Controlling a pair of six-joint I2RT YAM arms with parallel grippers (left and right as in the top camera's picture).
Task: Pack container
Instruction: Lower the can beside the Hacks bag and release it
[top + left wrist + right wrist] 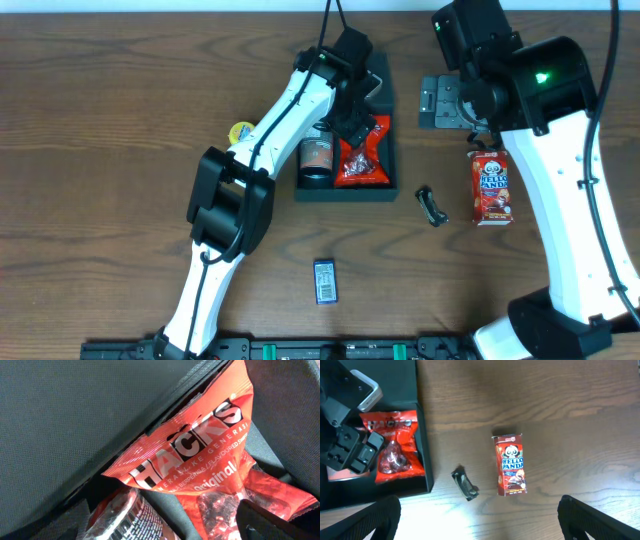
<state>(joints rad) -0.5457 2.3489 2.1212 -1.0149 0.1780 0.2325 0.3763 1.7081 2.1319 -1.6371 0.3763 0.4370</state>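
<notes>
The dark teal container lies open in the middle of the table, its lid behind it mostly under my left arm. Inside are a brown can and a red Hacks snack bag. My left gripper is open low over the bag, holding nothing. In the left wrist view the left gripper has the bag and the can between its spread fingers, beside the container's wall. My right gripper is open and empty above bare table. The right wrist view also shows the container.
A red Hello Panda box and a small dark pack lie right of the container; both also show in the right wrist view, box and pack. A blue pack lies in front. A yellow round item sits left.
</notes>
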